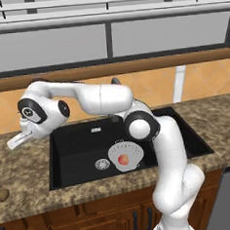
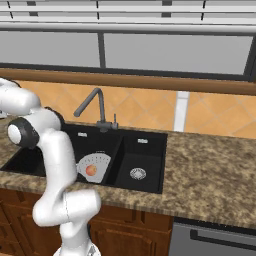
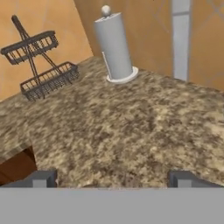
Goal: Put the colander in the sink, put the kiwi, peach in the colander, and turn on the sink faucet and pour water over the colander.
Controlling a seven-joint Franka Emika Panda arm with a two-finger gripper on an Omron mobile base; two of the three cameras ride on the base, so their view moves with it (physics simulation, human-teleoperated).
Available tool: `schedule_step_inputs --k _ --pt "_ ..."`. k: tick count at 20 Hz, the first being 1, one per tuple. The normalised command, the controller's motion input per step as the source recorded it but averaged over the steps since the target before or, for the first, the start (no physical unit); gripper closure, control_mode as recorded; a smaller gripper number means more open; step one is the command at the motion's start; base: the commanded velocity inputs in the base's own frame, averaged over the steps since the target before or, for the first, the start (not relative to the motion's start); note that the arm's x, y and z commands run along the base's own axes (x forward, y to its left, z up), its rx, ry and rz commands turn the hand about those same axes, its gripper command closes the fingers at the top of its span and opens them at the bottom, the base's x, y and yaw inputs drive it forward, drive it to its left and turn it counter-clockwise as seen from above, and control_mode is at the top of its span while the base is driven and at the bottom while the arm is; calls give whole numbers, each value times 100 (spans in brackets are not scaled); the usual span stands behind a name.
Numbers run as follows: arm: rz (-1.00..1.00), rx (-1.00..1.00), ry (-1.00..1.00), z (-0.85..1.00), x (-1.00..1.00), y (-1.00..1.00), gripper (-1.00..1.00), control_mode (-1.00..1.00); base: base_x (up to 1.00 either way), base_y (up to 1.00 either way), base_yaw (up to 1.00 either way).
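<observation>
Meanwhile the end effector (image 3: 112, 179), fingers spread and empty, hangs over the surface (image 1: 23, 168) left of the sink (image 1: 80, 144), kiwi (image 1: 1, 195) nearer the front edge.

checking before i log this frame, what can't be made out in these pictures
- Kiwi: cut by the left edge of the left base view, on the counter.
- Sink faucet: in the left base view the arm covers it except a dark tip.
- Colander: its right side is behind the sink divider in the right base view; the peach sits inside it.
- End effector: only the wide-apart fingertips show in the hand view, nothing between them.
</observation>
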Motion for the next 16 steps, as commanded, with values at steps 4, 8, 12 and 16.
schedule_step_inputs --k 4,8,12,16 --pt "-9 -34 21 36 9 100 -100 -100 0 0 0" --pt "-21 -28 16 63 -16 94 -100 -100 0 0 0" --pt "-26 -30 14 66 -6 98 -100 -100 0 0 0" --pt "-24 -33 8 74 0 100 -100 -100 0 0 0"
